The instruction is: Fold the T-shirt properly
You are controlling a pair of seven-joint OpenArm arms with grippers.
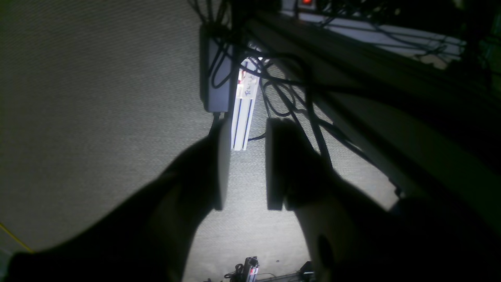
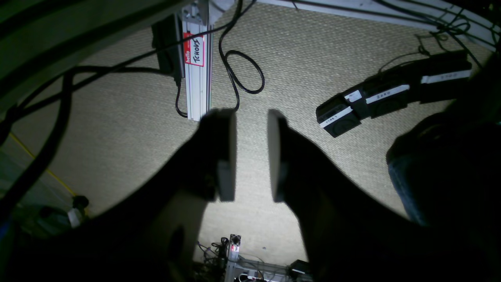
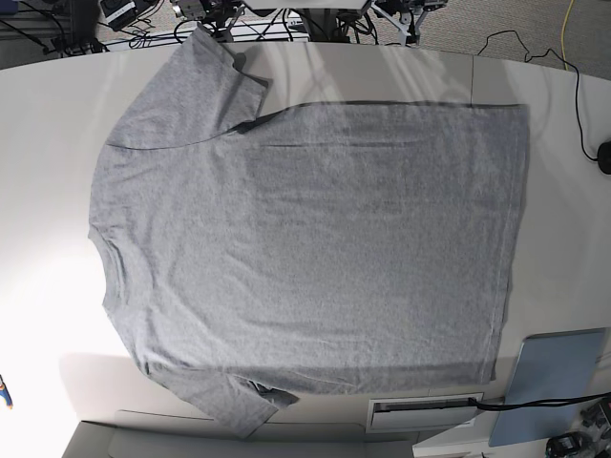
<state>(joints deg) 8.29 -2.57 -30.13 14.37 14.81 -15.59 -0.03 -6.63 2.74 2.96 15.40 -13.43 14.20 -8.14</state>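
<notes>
In the base view the grey T-shirt (image 3: 305, 239) lies spread flat on the white table (image 3: 48, 124), plain side up. Its collar end is to the left and its hem to the right. One sleeve (image 3: 205, 86) points to the far edge, the other (image 3: 234, 405) reaches the near edge. The tips of both arms show at the top edge of the base view. The left wrist view has my left gripper (image 1: 246, 129) hanging over carpet beside the table, open with nothing between its fingers. My right gripper (image 2: 252, 117) also hangs over carpet, open and holding nothing.
A blue-grey pad (image 3: 554, 382) and a white slotted piece (image 3: 425, 412) sit at the table's near right corner. A black cable (image 3: 573, 105) runs along the right edge. On the floor are aluminium rails (image 2: 197, 58) (image 1: 244, 113), loose cables (image 2: 242, 70) and black boxes (image 2: 391, 98).
</notes>
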